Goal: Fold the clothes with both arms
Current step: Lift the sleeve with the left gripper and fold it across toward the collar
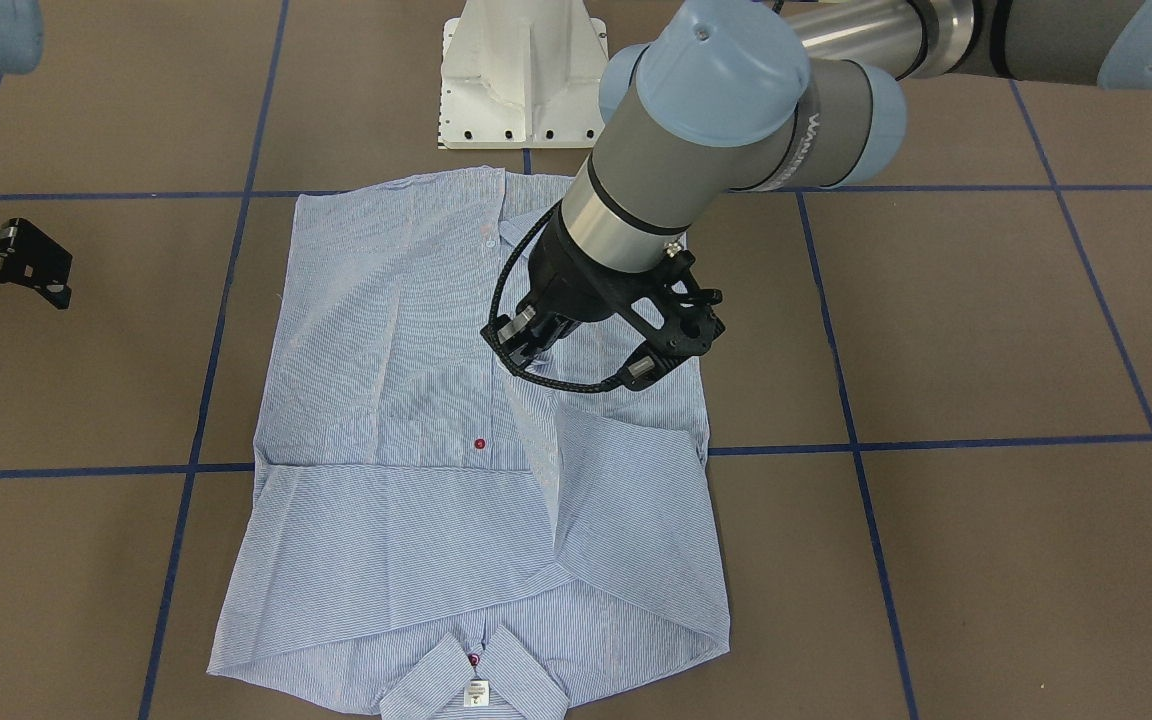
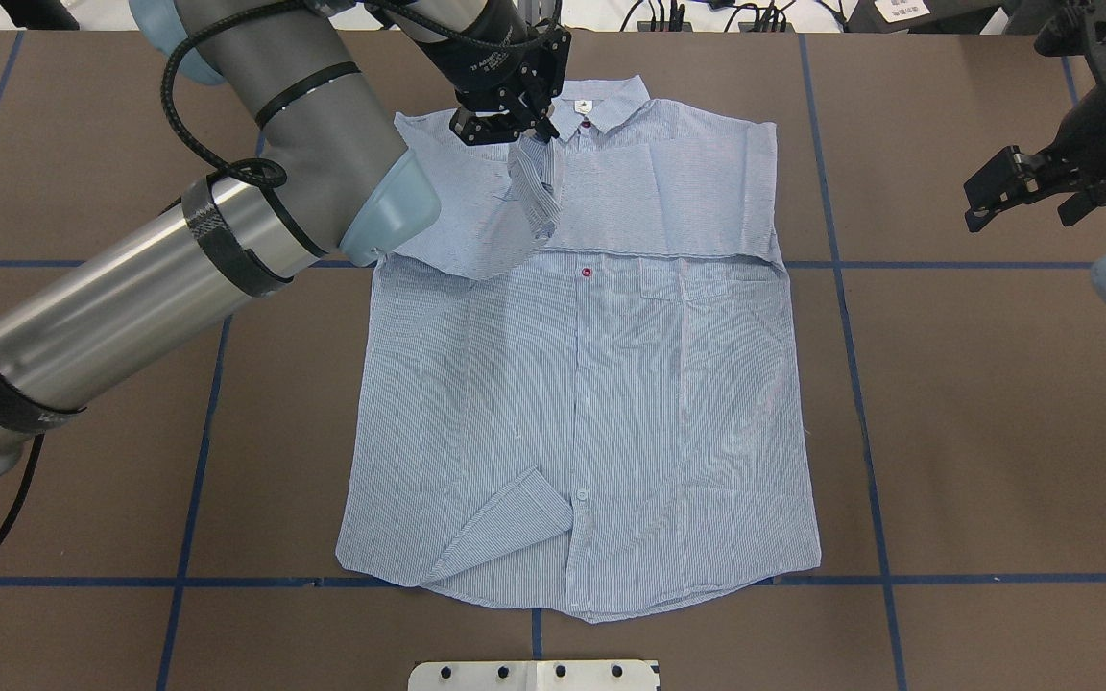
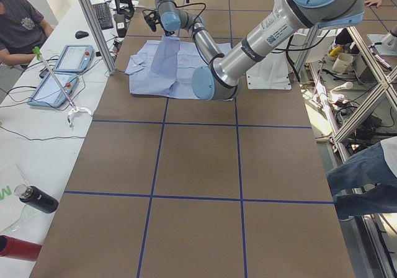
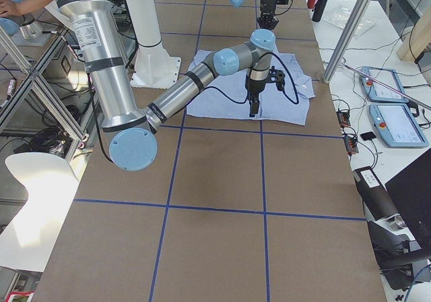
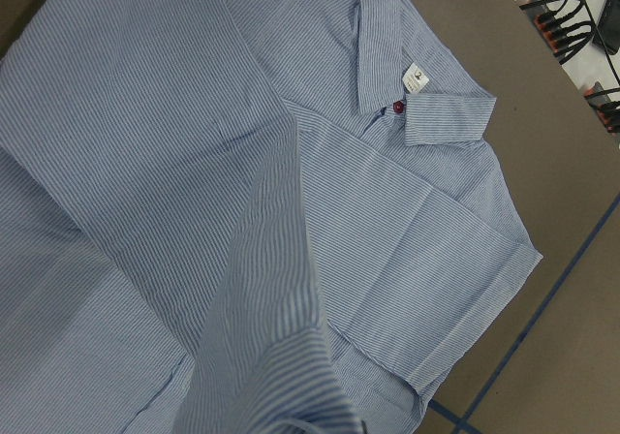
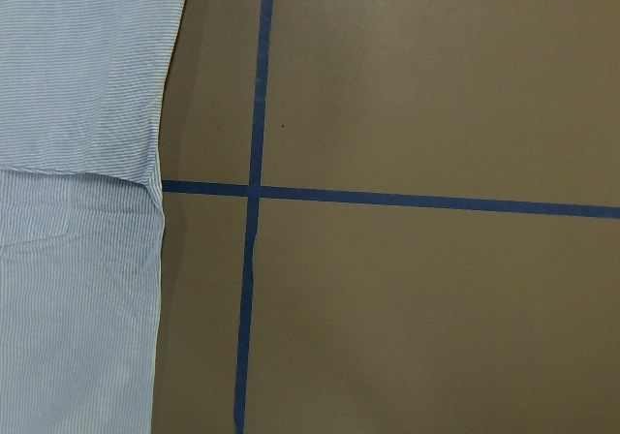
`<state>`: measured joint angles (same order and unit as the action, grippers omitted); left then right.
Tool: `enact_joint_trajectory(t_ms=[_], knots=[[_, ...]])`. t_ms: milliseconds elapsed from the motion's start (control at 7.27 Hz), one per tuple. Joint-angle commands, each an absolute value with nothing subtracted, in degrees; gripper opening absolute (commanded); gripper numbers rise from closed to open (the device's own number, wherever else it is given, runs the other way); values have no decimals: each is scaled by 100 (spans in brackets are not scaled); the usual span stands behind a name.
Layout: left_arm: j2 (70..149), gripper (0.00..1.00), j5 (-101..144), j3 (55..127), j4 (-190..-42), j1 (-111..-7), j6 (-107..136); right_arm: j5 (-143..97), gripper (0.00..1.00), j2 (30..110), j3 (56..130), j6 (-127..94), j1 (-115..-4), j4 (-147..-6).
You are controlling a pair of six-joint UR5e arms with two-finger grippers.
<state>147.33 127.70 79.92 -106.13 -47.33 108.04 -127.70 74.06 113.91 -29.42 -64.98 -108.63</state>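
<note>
Blue-and-white striped thin shirt (image 2: 611, 384) lay on brown desk (image 2: 947, 432), sleeve-fold underway.
Left fingers (image 2: 515, 127), above it, clamped the raised sleeve (image 2: 534, 202); right fingers (image 2: 990, 187), apart, hung aside. Next, likely: lay sleeve across.

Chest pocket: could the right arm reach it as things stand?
Probably yes. The chest pocket lies partly covered on the shirt's half nearest the right gripper, which hangs over bare table; the left gripper is near the collar, out of the path.
</note>
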Motion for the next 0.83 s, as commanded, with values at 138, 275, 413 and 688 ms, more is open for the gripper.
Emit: enact_joint_trajectory(t_ms=[138, 275, 413, 688], knots=[[14879, 0, 12744, 7814, -10898, -4492, 11038, -12771, 100, 7444, 11364, -2936, -6504, -10863], [15019, 0, 12727, 7561, -11099, -4378, 11143, -12771, 100, 7444, 11373, -2936, -6504, -10863], [15116, 0, 12587, 7150, -11553, -4360, 11284, -12771, 100, 7453, 11364, -2936, -6504, -10863], [15240, 0, 12525, 6663, -11996, -4325, 11294, -12779, 100, 7471, 11391, -2944, -6504, -10863]])
